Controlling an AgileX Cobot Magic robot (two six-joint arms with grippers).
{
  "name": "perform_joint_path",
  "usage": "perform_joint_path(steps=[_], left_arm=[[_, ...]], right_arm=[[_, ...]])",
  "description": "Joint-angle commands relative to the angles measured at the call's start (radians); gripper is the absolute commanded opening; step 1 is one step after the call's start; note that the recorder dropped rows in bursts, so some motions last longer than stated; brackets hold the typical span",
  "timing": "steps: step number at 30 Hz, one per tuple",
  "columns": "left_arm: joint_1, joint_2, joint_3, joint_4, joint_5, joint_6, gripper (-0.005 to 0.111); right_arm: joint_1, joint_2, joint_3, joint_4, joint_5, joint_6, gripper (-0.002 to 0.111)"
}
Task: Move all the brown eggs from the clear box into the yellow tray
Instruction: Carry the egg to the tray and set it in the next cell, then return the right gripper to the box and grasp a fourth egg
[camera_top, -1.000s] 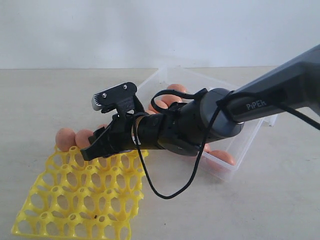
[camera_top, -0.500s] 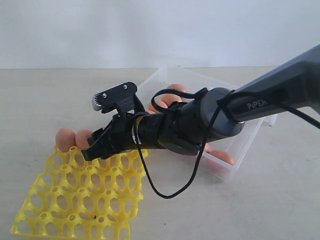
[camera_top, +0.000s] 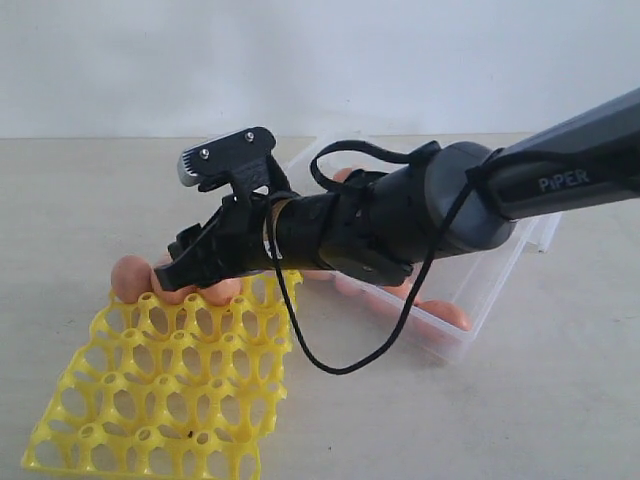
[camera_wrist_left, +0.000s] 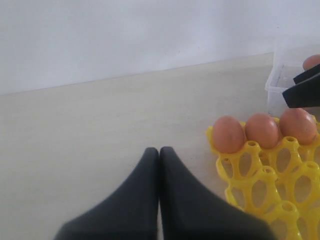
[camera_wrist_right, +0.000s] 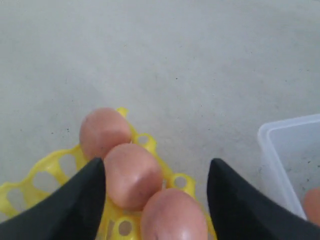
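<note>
In the exterior view we see one tray (camera_top: 150, 400) on the counter (camera_top: 90, 190) and one box (camera_top: 480, 290) just past the tray's far right corner. The right pincer (camera_top: 178, 268) hangs over the tray's far row with its jaws apart. We count three eggs (camera_top: 130, 277) in that row, two of them partly hidden by the pincer. The arm covers most of the box, so we cannot count its eggs, though one shows at its near wall.

In the left wrist view, the left pincer (camera_wrist_left: 159, 155) is closed on nothing, its two fingers pressed together over bare counter beside the tray (camera_wrist_left: 265, 185). Three eggs (camera_wrist_left: 228, 134) sit side by side in the tray's edge cups. One more shows in the box (camera_wrist_left: 275, 85) beyond the tray.

In the right wrist view, the right pincer (camera_wrist_right: 156, 165) is spread wide and grips nothing. Three eggs (camera_wrist_right: 105, 131) sit in a line in the tray (camera_wrist_right: 50, 165). The box corner (camera_wrist_right: 280, 150) lies near the tray, with one egg inside.
</note>
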Motion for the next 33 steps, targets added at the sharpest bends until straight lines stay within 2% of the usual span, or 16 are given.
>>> perform_joint_path(steps=[1, 2, 3, 8, 10, 13, 15, 17, 20, 24, 26, 29, 33], left_arm=[[-0.003, -0.002, 0.003, 0.001, -0.008, 0.005, -0.004], [-0.003, -0.002, 0.003, 0.001, -0.008, 0.005, -0.004], [-0.003, -0.002, 0.003, 0.001, -0.008, 0.005, -0.004], [-0.003, -0.002, 0.003, 0.001, -0.008, 0.005, -0.004], [-0.003, -0.002, 0.003, 0.001, -0.008, 0.005, -0.004], [-0.003, -0.002, 0.003, 0.001, -0.008, 0.005, -0.004], [-0.003, -0.002, 0.003, 0.001, -0.008, 0.005, -0.004], [-0.003, -0.002, 0.003, 0.001, -0.008, 0.005, -0.004], [-0.003, -0.002, 0.003, 0.001, -0.008, 0.005, -0.004], [-0.003, -0.002, 0.003, 0.001, -0.008, 0.005, -0.004], [-0.003, -0.002, 0.003, 0.001, -0.008, 0.005, -0.004], [-0.003, -0.002, 0.003, 0.001, -0.008, 0.005, -0.004], [-0.003, -0.002, 0.003, 0.001, -0.008, 0.005, -0.004]], right_arm=[[0.0, -0.109, -0.003, -0.002, 0.112, -0.003, 0.024], [0.0, -0.14, -0.003, -0.002, 0.171, -0.017, 0.006], [0.0, -0.171, -0.003, -0.004, 0.234, -0.04, 0.001], [0.0, -0.265, -0.003, -0.037, 0.634, -0.259, 0.001], [0.0, -0.277, -0.003, -0.095, 0.828, -0.266, 0.001], [-0.022, -0.279, -0.007, -0.185, 0.989, -0.248, 0.001], [-0.062, -0.276, -0.042, -0.158, 1.027, -0.241, 0.001], [-0.122, -0.266, -0.094, -0.073, 1.038, -0.263, 0.001], [-0.253, -0.226, -0.206, 0.195, 1.079, -0.405, 0.001], [-0.388, -0.133, -0.348, 0.595, 1.235, -0.732, 0.001], [-0.408, -0.101, -0.382, 0.663, 1.296, -0.849, 0.001], [-0.408, -0.068, -0.396, 0.631, 1.303, -0.989, 0.008], [-0.408, -0.043, -0.396, 0.59, 1.255, -1.009, 0.039]])
